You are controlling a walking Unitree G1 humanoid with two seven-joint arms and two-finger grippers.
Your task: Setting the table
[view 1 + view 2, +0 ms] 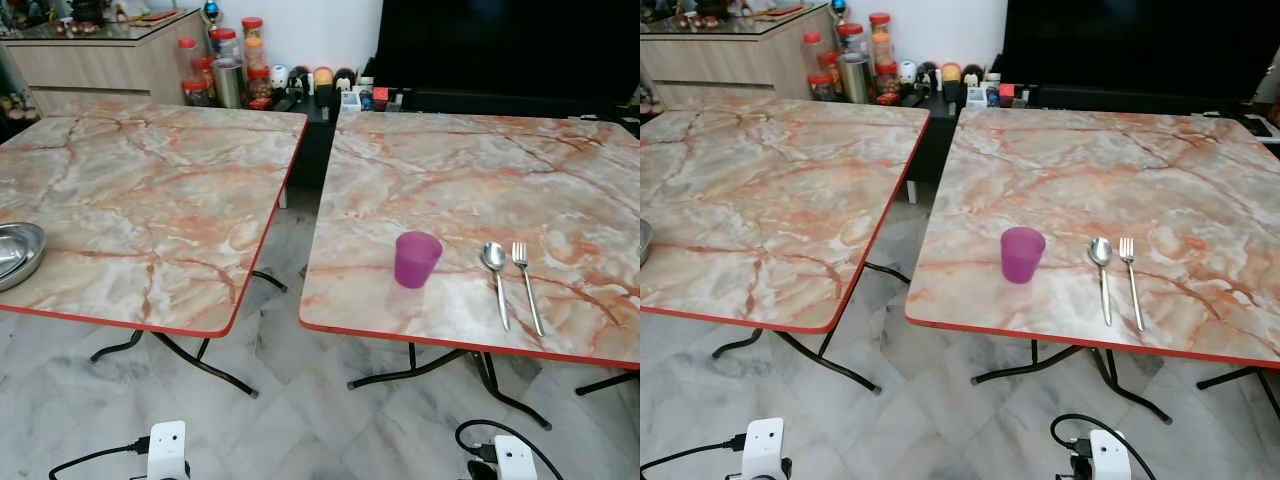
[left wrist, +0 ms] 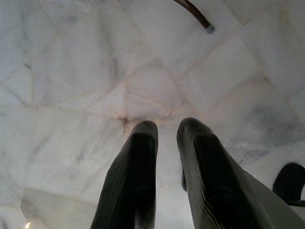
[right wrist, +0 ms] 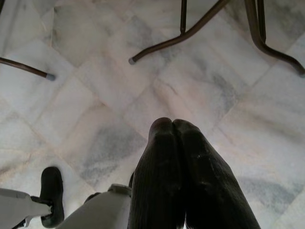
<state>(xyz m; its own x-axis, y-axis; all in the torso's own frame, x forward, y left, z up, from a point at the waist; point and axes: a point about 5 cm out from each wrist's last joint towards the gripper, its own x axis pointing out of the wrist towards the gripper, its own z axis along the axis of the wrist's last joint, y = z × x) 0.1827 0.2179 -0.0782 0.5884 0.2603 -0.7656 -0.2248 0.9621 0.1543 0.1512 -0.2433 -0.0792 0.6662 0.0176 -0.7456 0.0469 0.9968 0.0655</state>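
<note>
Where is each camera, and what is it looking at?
Left eye: on the head, looking down at two tables, purple cup, spoon, fork.
Right eye: beside it, same scene.
Left wrist: looks along left tool, slightly open, at floor.
Right wrist: along shut right tool, at floor.
Both wrist views share the marble floor.

Two tables stand side by side ahead of me with a gap between them: the left table point(image 1: 150, 190) at my eleven o'clock, the right table point(image 1: 480, 190) at my one o'clock. On the right table, near its front edge, a cup point(image 1: 416, 259) stands at about twelve o'clock. A spoon point(image 1: 497, 275) lies to the cup's right, and a fork point(image 1: 526, 282) lies just right of the spoon, parallel to it. At my ten o'clock a bowl point(image 1: 20, 253) sits on the left table. Behind both tables, jars point(image 1: 228, 65) cluster against the wall beside a cabinet point(image 1: 100, 55).
</note>
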